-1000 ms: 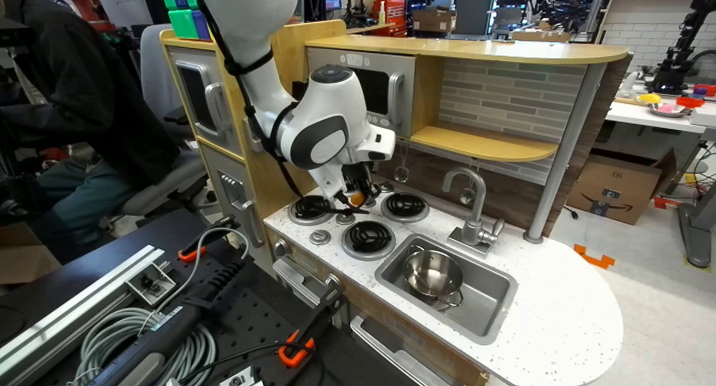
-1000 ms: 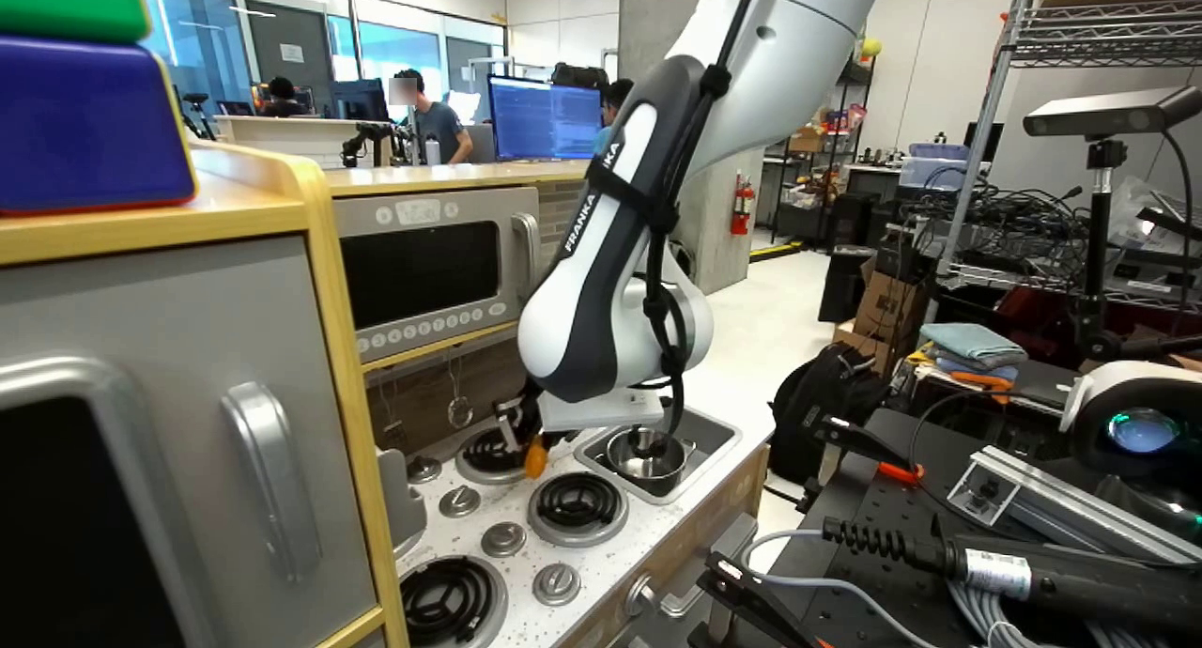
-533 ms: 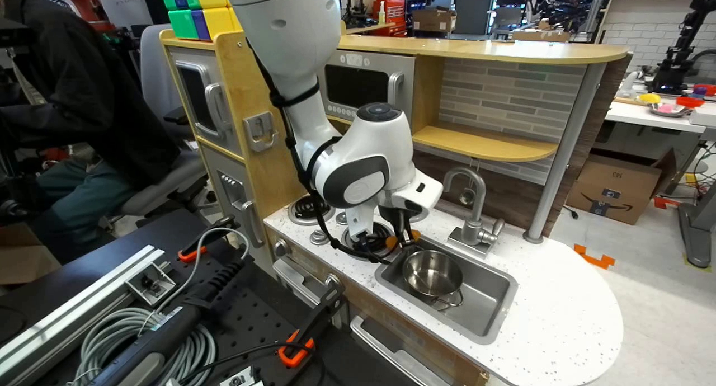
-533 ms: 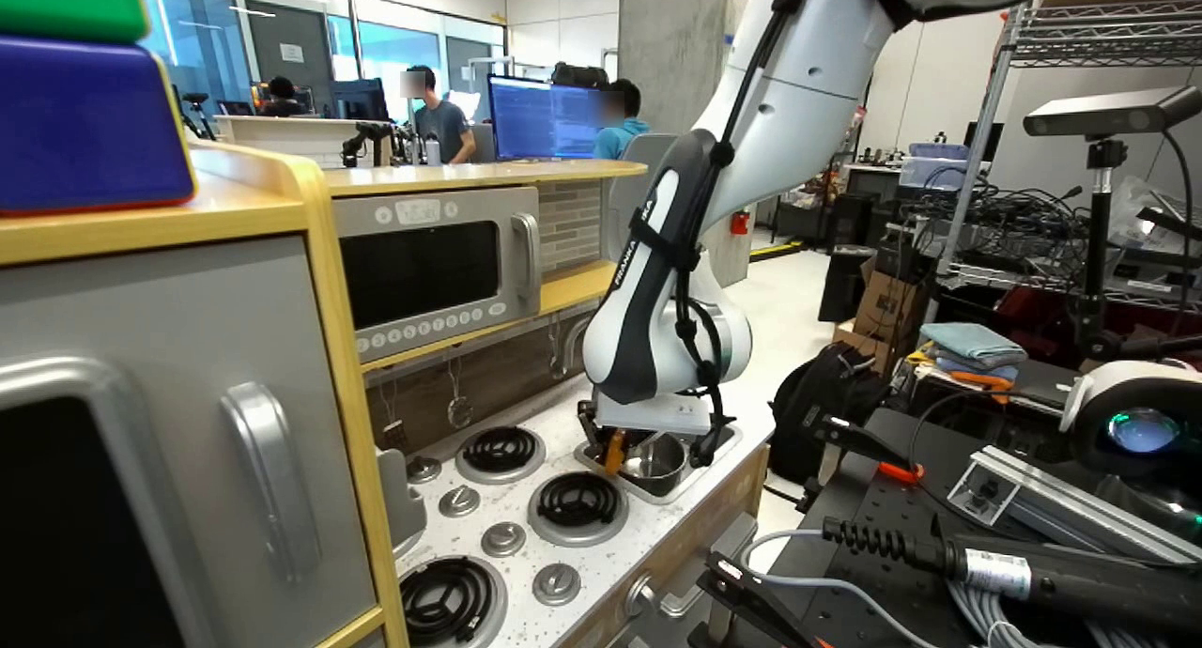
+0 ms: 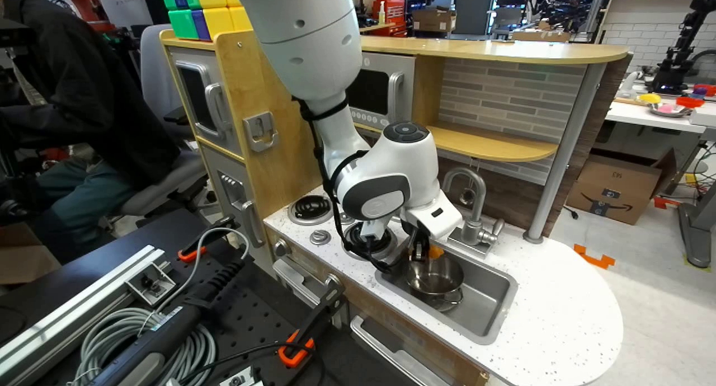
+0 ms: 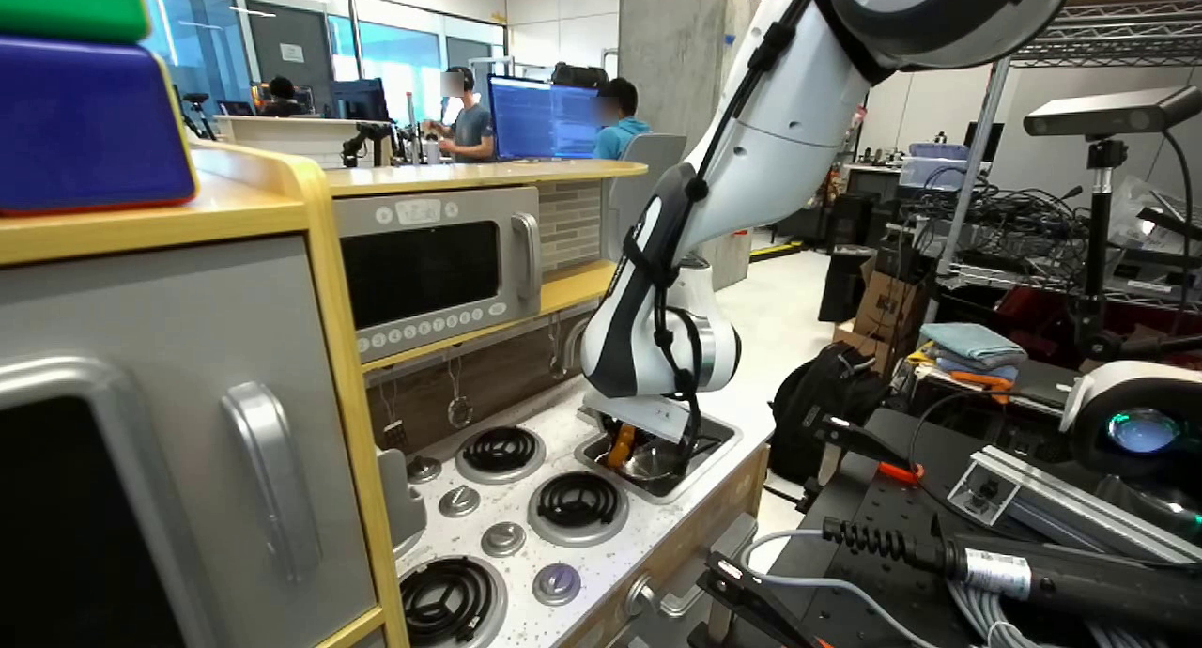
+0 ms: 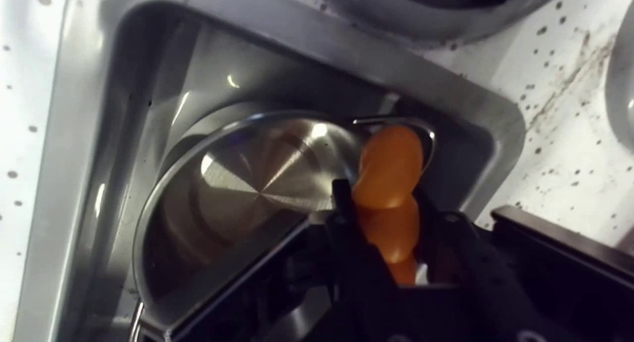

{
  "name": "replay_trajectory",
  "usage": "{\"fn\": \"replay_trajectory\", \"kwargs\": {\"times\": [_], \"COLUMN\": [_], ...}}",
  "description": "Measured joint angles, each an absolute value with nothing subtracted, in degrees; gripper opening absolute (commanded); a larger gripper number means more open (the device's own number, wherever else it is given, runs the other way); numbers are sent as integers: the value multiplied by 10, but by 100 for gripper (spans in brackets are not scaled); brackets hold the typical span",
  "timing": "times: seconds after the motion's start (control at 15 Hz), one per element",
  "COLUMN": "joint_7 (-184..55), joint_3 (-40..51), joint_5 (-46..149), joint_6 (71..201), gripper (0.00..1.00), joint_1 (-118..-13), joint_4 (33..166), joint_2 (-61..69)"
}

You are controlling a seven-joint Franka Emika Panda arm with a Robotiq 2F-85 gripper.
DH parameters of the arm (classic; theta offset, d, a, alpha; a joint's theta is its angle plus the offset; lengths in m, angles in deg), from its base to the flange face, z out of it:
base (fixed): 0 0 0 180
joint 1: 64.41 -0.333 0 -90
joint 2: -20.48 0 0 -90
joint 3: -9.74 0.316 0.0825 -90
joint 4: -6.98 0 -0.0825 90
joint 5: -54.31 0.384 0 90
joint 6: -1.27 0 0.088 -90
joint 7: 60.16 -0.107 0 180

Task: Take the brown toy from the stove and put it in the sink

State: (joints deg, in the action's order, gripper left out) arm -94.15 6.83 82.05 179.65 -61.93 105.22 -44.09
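My gripper (image 7: 381,193) is shut on an orange, lumpy toy (image 7: 391,158), which sticks out past the fingertips. In the wrist view the toy overlaps the pot's rim and one handle, above the steel sink (image 7: 74,109); its exact height is hard to tell. The orange toy also shows in both exterior views (image 5: 435,252) (image 6: 621,446), at the stove-side end of the sink (image 5: 486,302). The gripper (image 5: 422,257) is there too, over the basin. The white stove (image 6: 516,573) with black burners stands beside the sink. No dark brown lump shows; the brown toy is the orange one in my gripper.
A steel pot (image 5: 436,277) with wire handles stands in the sink, close beside the gripper. A curved silver faucet (image 5: 475,207) rises behind the sink. The microwave (image 6: 432,263) and wooden shelf (image 5: 486,142) overhang the back. Utensils hang (image 6: 459,410) behind the stove.
The arm has moved from over the stove to the sink and lowered, carrying the orange toy. Over the last half second it has gone a little further over the basin.
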Motion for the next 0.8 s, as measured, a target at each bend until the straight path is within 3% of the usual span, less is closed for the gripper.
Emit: {"fn": "replay_trajectory", "kwargs": {"times": [0.4,0.47,0.53,0.8], "joint_7": [-1044,-1055,-1064,-1089], "joint_3": [49,49,49,52], "joint_5": [860,860,860,860], "joint_6": [1796,1796,1796,1796], "gripper": [7,36,55,82], "joint_1": [-616,-615,-616,-616], "joint_4": [1045,1045,1045,1045], "joint_2": [-466,-468,-469,-471]}}
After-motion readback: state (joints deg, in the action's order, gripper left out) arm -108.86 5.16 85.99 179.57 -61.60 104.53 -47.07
